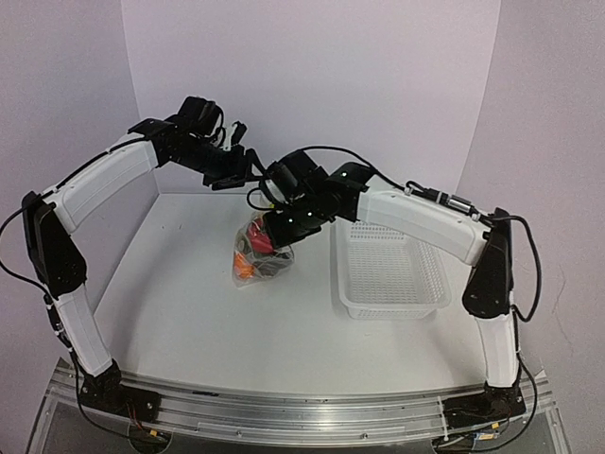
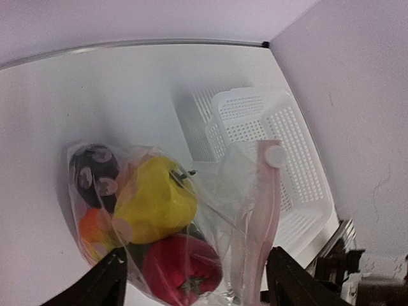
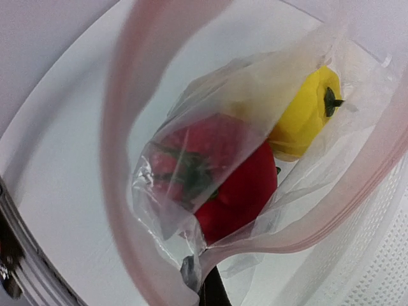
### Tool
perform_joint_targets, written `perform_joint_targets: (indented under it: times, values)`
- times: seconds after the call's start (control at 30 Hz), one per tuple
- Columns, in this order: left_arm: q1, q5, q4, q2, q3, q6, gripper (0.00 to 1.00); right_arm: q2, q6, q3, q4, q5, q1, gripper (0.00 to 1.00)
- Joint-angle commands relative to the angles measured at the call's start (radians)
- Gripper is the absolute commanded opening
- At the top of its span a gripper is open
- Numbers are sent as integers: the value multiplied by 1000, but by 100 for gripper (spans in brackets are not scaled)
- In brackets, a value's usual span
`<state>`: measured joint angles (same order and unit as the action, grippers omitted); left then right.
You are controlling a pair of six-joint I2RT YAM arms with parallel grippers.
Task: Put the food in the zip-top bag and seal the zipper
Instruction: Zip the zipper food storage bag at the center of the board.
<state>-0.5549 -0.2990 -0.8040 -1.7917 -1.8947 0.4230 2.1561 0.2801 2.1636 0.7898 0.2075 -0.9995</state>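
Observation:
The clear zip-top bag (image 1: 262, 257) hangs over the table with the food inside: a yellow pepper (image 2: 153, 197), a red tomato (image 2: 182, 271), a purple eggplant (image 2: 92, 172) and an orange pumpkin (image 2: 92, 229). My right gripper (image 1: 284, 232) is shut on the bag's top corner (image 3: 197, 264) and holds it up. The pinkish zipper (image 3: 118, 159) loops open around the mouth, and also shows in the left wrist view (image 2: 264, 210). My left gripper (image 2: 197, 284) is open above the bag, its fingers (image 2: 111, 280) apart on either side of it.
A white perforated basket (image 1: 392, 270) stands just right of the bag, with no food visible in it; it also shows in the left wrist view (image 2: 299, 146). Walls close the table at the back and both sides.

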Motion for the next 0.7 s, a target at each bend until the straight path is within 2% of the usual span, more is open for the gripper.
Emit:
perform_joint_targets:
  times: [0.0,0.1,0.17,0.23,0.37,0.47,0.57,0.67]
  values:
    - [63,-242,117,179,57,-249,86,-181,-354,-110,26,-230,-8,0]
    - [190,-526,229,284,133,-414,99,-261,-520,-181,75,-365,-7,0]
    - [245,-661,231,341,172,-560,99,-310,-640,-219,93,-432,-8,0]
    - [274,-706,184,366,196,-704,100,-350,-734,-242,108,-494,-8,0]
    - [279,-783,-19,360,222,-1021,99,-378,-916,-237,135,-600,-8,0]
    - [279,-855,-153,359,266,-1265,99,-375,-1015,-216,150,-616,-8,0]
    - [277,-896,-181,382,346,-1363,99,-362,-1064,-190,156,-593,-6,0]
    - [277,-875,-139,405,404,-1342,100,-355,-1102,-178,157,-575,-4,0]
